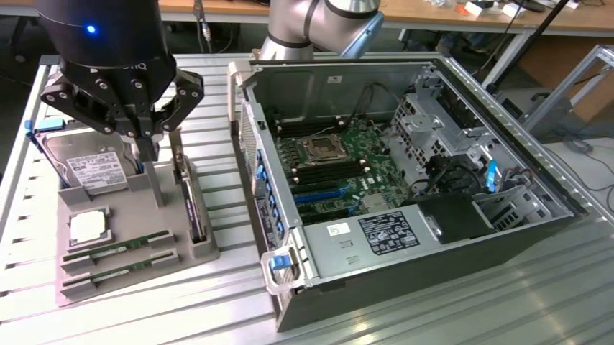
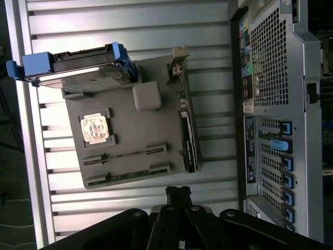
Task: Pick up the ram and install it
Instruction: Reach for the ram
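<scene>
Two ram sticks (image 1: 117,252) (image 1: 123,271) lie on edge in slots at the near end of a grey holder tray (image 1: 192,248); in the wrist view they show as thin green strips (image 2: 134,154) (image 2: 132,174). My gripper (image 1: 144,144) hangs above the tray's middle, over a grey post (image 1: 158,183), well above the ram. Its fingers are shut together with nothing between them. The wrist view shows the same closed fingertips (image 2: 178,194), off the tray's edge nearest the ram slots.
The tray also holds a silver hard drive (image 1: 91,169) with blue rails, a CPU (image 1: 86,226) and a dark expansion card (image 1: 192,205) on edge. An open computer case (image 1: 317,302) stands at the exterior view's right, its motherboard (image 1: 336,169) exposed. Slatted aluminium table (image 1: 221,316) underneath.
</scene>
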Robot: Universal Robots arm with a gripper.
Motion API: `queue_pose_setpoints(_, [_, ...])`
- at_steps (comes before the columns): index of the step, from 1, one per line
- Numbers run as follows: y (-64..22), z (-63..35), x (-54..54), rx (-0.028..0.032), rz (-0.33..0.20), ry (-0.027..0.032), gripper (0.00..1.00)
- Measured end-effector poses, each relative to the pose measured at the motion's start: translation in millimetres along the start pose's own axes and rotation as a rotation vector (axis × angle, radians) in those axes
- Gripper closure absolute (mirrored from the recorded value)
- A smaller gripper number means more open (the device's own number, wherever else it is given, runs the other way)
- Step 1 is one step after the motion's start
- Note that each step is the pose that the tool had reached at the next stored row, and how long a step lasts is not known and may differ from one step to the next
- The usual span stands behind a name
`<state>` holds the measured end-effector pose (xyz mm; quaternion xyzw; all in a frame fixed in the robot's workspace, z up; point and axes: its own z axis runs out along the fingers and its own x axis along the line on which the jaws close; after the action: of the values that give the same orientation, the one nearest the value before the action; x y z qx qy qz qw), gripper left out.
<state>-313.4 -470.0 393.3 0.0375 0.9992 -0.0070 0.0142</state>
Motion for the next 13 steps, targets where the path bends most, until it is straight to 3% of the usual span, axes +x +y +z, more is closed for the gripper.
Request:
queue_pose_setpoints(6, [-5.9,0.1,-0.4,0.0078,0.0,-0.0005,0.9])
queue_pose_setpoints(13, [-6.1,0.1,-0.4,0.0082,0.0,-0.0006,0.9])
